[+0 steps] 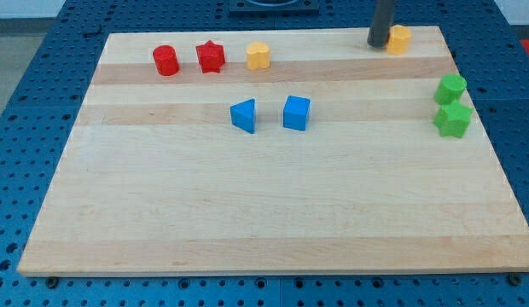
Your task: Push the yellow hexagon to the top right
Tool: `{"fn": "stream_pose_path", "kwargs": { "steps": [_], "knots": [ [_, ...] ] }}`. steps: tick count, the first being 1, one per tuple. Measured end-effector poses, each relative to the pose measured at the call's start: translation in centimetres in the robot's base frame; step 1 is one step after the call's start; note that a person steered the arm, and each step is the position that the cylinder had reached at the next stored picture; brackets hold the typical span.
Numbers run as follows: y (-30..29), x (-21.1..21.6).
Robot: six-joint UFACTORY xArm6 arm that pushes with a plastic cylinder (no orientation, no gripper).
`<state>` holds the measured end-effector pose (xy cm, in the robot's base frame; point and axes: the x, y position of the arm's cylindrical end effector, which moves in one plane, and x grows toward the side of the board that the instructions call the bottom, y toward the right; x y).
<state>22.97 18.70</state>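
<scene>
The yellow hexagon [399,39] sits at the board's top right, close to the top edge. My tip [378,43] stands right against its left side, touching or nearly touching it. A second yellow block [258,55], rounded with lobes, lies further left near the top edge.
A red cylinder [165,60] and a red star [211,57] lie at the top left. A blue triangle [244,115] and a blue cube [296,112] sit at the upper middle. Two green blocks [450,88] [453,120] lie by the right edge. The wooden board [264,213] rests on a blue pegboard.
</scene>
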Motion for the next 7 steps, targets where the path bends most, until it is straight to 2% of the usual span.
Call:
{"fn": "stream_pose_path", "kwargs": {
  "steps": [2,7],
  "knots": [
    [2.4,0.0],
    [4.1,0.0]
  ]
}}
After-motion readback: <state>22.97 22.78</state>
